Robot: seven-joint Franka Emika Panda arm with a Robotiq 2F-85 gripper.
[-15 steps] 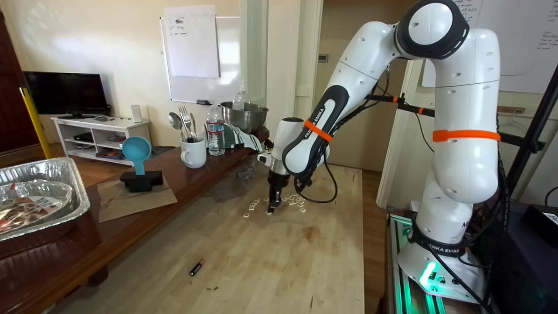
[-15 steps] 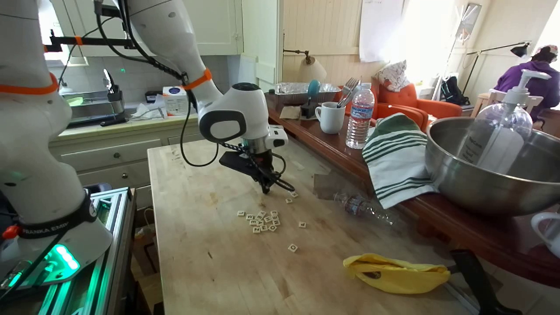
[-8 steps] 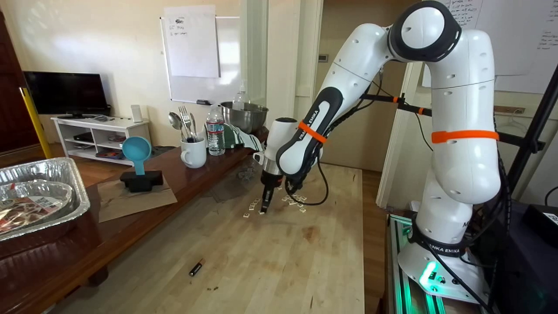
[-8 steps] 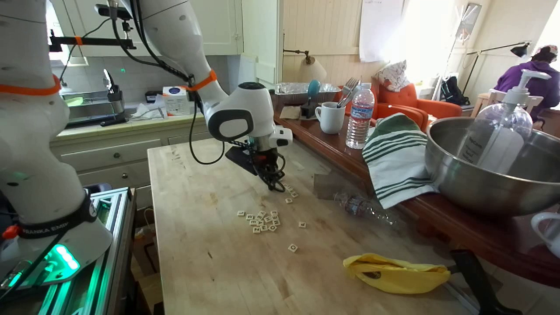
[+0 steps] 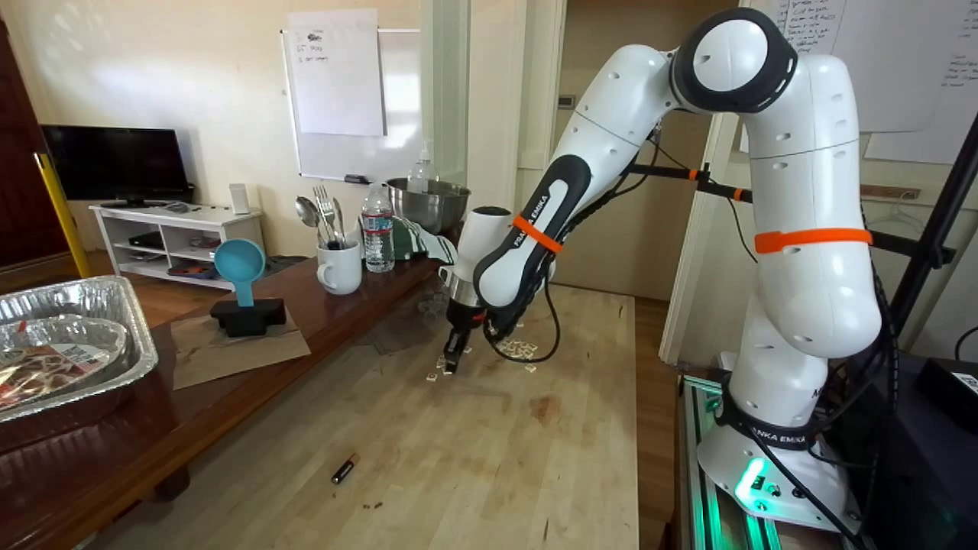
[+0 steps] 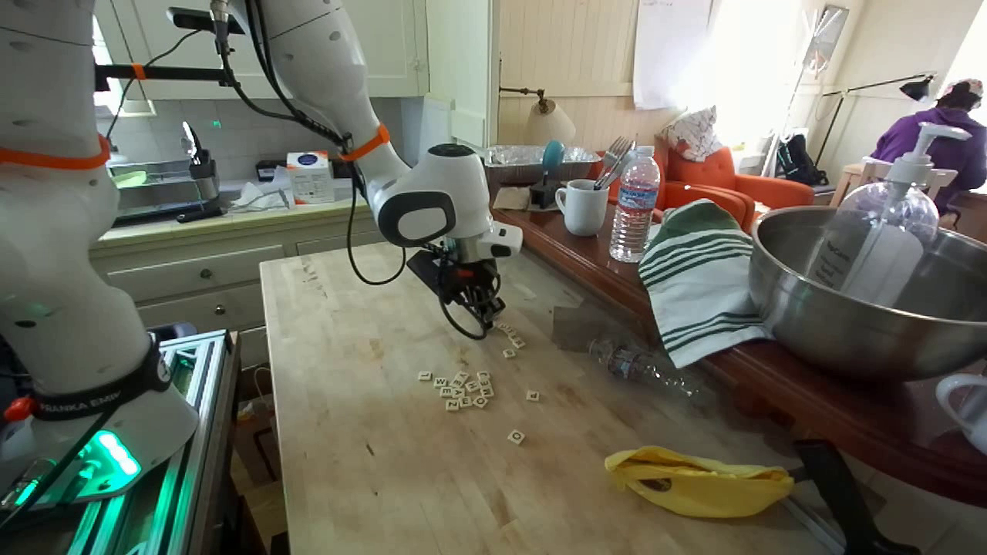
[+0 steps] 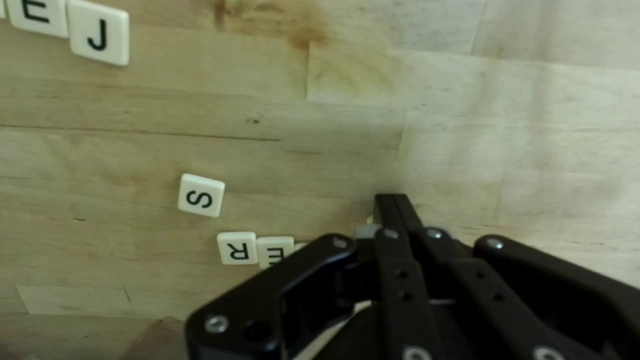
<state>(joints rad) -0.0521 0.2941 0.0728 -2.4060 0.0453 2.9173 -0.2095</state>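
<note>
My gripper (image 7: pixel 393 200) points down at the light wooden tabletop (image 7: pixel 320 150), fingers pressed together with only a thin seam between them. In an exterior view the gripper (image 5: pixel 450 370) is low over the table, by small white letter tiles. Beside its left fingertip a pale corner, apparently of a tile (image 7: pixel 370 219), peeks out; the rest is hidden. To the left in the wrist view, an R tile (image 7: pixel 237 248) and an E tile (image 7: pixel 275 251) lie in a row that runs behind the gripper. An S tile (image 7: pixel 201 195) lies apart, and a J tile (image 7: pixel 99 32) is at upper left.
Several more tiles cluster on the table, with an O tile (image 6: pixel 516 437) apart. A battery (image 5: pixel 344 468), a yellow pouch (image 6: pixel 709 486) and a fallen clear bottle (image 6: pixel 628 362) lie about. The raised dark counter (image 5: pixel 382 305) carries a mug (image 5: pixel 340 269) and a steel bowl (image 6: pixel 786 308).
My shut gripper has slid sideways, leftward in an exterior view, close above the table. A pale tile at its tip appears to have shifted along with it toward the row. Other tiles look unmoved.
</note>
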